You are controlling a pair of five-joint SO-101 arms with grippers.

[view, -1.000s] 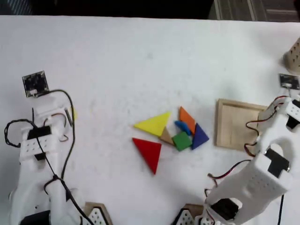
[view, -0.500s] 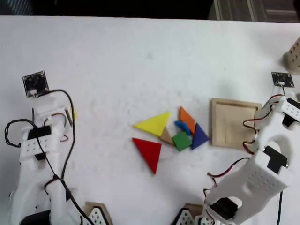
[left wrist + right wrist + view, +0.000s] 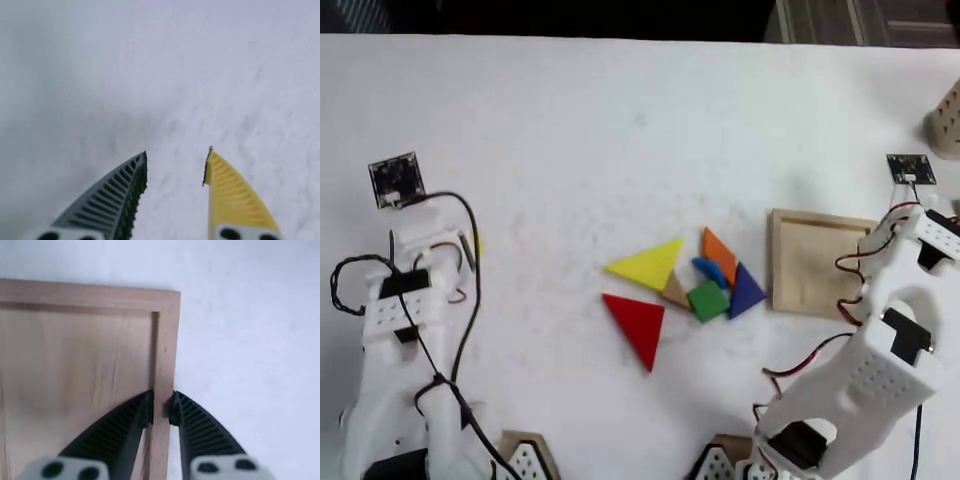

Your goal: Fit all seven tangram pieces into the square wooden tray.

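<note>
The square wooden tray [image 3: 810, 262] lies right of centre and holds no pieces. My right gripper [image 3: 161, 407] is shut on the tray's rim [image 3: 167, 340], one finger inside the wall and one outside. Just left of the tray is a cluster of pieces: a yellow triangle [image 3: 648, 264], red triangle [image 3: 638, 325], orange piece [image 3: 720, 252], small blue piece [image 3: 708, 270], green square [image 3: 708, 299], dark blue triangle [image 3: 747, 292] and tan triangle [image 3: 674, 291]. My left gripper [image 3: 176, 165] is open over bare table at the far left, holding nothing.
The left arm [image 3: 405, 290] stands at the table's left side and the right arm [image 3: 890, 350] covers the tray's right edge. A pale perforated object [image 3: 947, 122] sits at the far right edge. White tabletop stretches behind the pieces.
The tray has slid left toward the cluster of pieces, held by my right gripper; its left edge now lies close to the dark blue triangle. The left arm has not moved.
</note>
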